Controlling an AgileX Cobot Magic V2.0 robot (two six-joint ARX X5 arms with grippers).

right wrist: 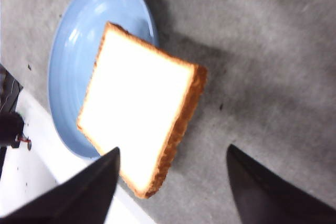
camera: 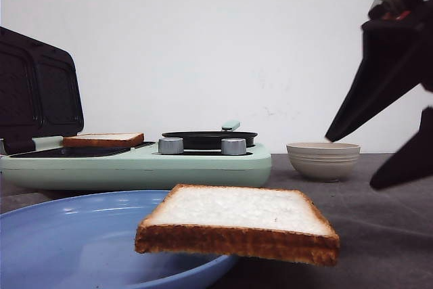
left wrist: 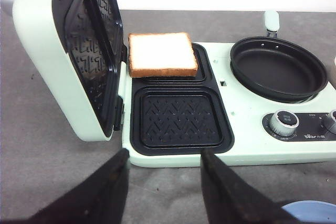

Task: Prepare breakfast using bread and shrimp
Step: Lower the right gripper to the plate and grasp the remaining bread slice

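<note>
Far left: the sandwich maker's lid stands open, dark ribbed plates showing. One bread slice lies flat in the maker's rear sandwich well; in the left wrist view that slice fills the far well, and the near well has nothing in it. To the right on the same mint-green unit sits a black pan with a pale handle, and two silver knobs on the front edge.

Left gripper: seen only from its own wrist camera, fingers spread apart, holding nothing, over grey table just in front of the maker.

Centre front: blue plate on the table. Second slice rests on the plate's right rim, overhanging toward the table, crust edge facing the camera. In the right wrist view it lies partly on the plate, partly past the rim.

Right of that: beige bowl farther back on the table, apart from the maker.

Far right: right gripper, fingers splayed wide, grasping nothing, raised above the table to the right of the front slice, not touching it.
</note>
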